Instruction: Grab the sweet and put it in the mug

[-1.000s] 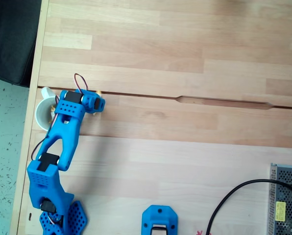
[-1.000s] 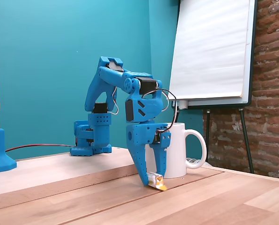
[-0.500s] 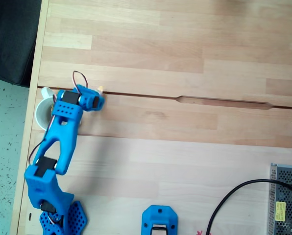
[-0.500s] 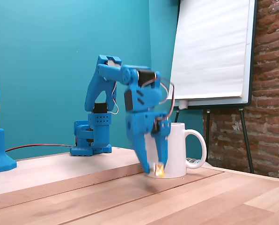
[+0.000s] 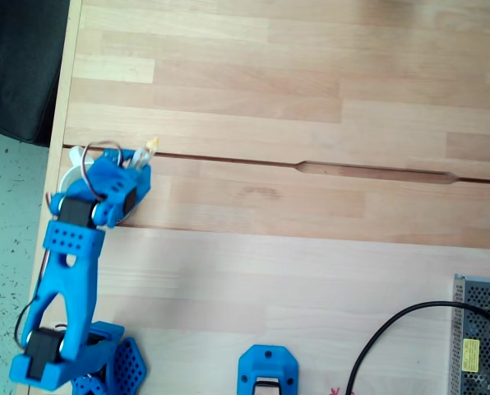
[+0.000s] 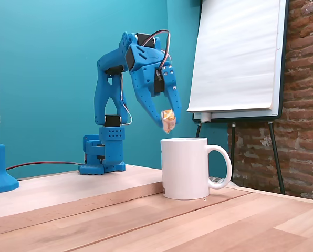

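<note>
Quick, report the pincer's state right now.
Pincer: closed on the sweet, held in the air above the mug.

In a fixed view the mug [image 6: 185, 168] stands on the table [image 6: 146, 220], the gripper [image 6: 169, 119] holding the sweet [image 6: 168, 117] just above its rim.

A teal wall [image 6: 51, 63] stands behind the pale wooden table [image 5: 311, 271]. On the right, a white flip chart [image 6: 238, 52] on thin legs stands against a brick wall [image 6: 303, 94]. The floor [image 5: 6, 206] is speckled green.
</note>
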You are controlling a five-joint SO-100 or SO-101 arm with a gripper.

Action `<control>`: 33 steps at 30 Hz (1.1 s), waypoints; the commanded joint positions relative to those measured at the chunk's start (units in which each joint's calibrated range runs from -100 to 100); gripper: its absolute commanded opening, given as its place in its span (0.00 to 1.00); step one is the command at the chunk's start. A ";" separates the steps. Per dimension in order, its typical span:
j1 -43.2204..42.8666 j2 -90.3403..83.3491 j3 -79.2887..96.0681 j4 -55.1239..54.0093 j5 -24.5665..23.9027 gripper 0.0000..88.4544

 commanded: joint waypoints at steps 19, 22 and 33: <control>-11.39 -17.15 13.30 -0.74 -0.34 0.04; -11.83 -17.06 14.01 -0.50 -0.29 0.04; -11.97 -17.75 17.76 -1.30 -0.24 0.20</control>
